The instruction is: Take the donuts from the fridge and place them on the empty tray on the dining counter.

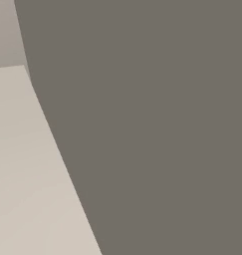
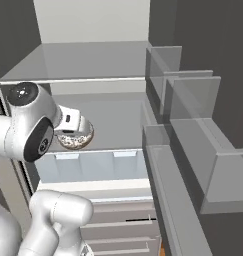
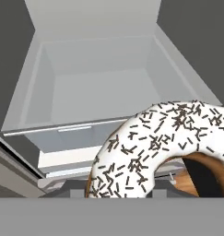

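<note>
A brown ring donut [image 2: 75,138] with pale icing and dark sprinkles hangs in front of the open fridge [image 2: 93,60], level with its middle shelf. My gripper [image 2: 74,131] is shut on it, reaching in from the left. In the hand view the same donut [image 3: 150,147] sits very close between my fingertips. Behind it lies a bare grey fridge shelf [image 3: 99,92]. The empty tray and the dining counter are out of view.
Grey door bins [image 2: 193,115] stack along the right of the fridge opening. A pale drawer [image 2: 93,165] sits below the middle shelf. A flat dark grey panel [image 1: 152,124] stands close in the left base view, with a beige surface [image 1: 28,189] at its left.
</note>
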{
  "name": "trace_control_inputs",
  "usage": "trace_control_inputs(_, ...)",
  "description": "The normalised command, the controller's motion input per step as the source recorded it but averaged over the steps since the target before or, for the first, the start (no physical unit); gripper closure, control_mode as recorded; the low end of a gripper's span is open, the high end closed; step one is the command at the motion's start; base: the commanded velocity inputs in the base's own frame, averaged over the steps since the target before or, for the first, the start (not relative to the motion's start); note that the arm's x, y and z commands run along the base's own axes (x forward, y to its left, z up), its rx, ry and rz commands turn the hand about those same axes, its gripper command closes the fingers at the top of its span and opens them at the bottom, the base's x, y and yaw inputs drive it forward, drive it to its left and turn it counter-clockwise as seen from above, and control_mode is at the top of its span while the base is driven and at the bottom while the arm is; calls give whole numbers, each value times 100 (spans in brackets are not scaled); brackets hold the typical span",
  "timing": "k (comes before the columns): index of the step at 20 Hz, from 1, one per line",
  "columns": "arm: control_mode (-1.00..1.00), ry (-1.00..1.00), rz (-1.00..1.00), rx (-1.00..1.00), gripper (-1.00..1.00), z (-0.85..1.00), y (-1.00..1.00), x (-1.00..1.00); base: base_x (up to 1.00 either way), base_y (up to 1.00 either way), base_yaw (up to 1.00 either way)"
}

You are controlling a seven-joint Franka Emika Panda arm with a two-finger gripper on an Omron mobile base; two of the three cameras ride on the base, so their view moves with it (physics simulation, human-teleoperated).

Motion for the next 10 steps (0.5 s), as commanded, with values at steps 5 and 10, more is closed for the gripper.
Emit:
trace_control_inputs(5,-100,-1,0,0,100,63,0,-100,0,0,0)
trace_control_inputs(10,100,-8,0,0,100,61,0,-80,-20,0,0)
